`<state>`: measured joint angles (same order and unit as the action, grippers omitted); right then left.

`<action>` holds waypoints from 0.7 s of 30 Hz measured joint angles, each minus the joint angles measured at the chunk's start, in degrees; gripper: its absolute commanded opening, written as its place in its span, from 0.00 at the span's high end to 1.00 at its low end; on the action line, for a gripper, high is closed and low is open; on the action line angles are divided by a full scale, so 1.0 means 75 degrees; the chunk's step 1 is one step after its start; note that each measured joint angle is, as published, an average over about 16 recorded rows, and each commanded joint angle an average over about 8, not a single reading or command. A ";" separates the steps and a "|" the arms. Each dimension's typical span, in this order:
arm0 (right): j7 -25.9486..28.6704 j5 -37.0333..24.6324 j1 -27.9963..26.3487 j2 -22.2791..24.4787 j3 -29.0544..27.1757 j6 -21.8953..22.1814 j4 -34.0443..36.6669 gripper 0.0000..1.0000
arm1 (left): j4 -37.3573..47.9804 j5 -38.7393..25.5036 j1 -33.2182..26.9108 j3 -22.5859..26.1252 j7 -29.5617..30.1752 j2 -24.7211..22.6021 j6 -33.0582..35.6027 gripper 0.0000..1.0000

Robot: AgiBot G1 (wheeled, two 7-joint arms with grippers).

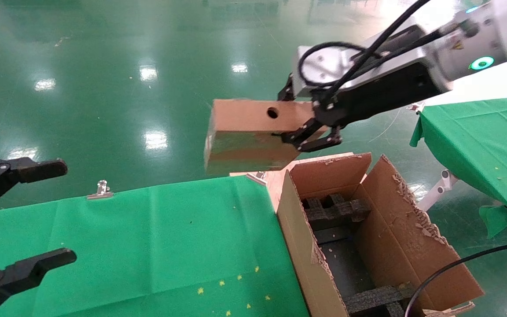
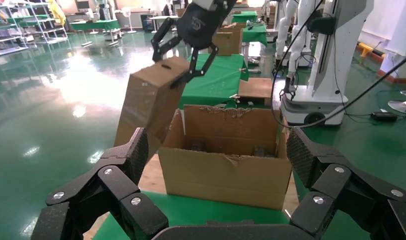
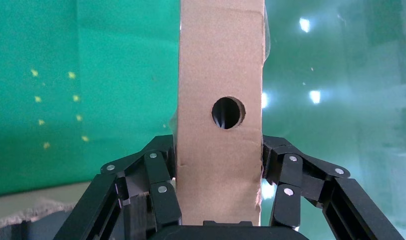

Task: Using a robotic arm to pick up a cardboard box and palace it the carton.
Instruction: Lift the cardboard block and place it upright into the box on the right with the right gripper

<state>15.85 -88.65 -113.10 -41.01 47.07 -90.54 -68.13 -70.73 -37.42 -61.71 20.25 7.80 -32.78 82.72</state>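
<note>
- Nearest the head camera, the large brown corrugated carton [image 1: 412, 246] with ragged flaps stands open at the green-clothed bench's [image 1: 148, 237] right end.
- White glossy robotic arm [image 1: 478, 39], the right one, reaches over it.
- Its right gripper [image 1: 313, 136] has jaws clamped on the small brown holed cardboard box [image 1: 249, 134], held in the air above the carton's far-left corner.
- Black left gripper [image 1: 24, 215] hangs spread wide and empty at the bench's left edge.

The cardboard box [image 1: 249, 134] hangs in the air just left of, seemingly beyond, the carton [image 1: 394, 229] on the table [image 1: 148, 246].
</note>
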 measured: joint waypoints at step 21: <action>0.1307 -0.0424 -0.0657 0.3047 0.1409 0.0045 -0.0890 1.00 | 0.0000 0.0000 0.0000 0.0000 0.0000 0.0000 0.0000 0.00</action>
<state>25.65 -91.83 -118.03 -18.16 57.64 -90.20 -74.80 -70.72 -37.42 -61.71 20.25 7.80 -32.78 82.72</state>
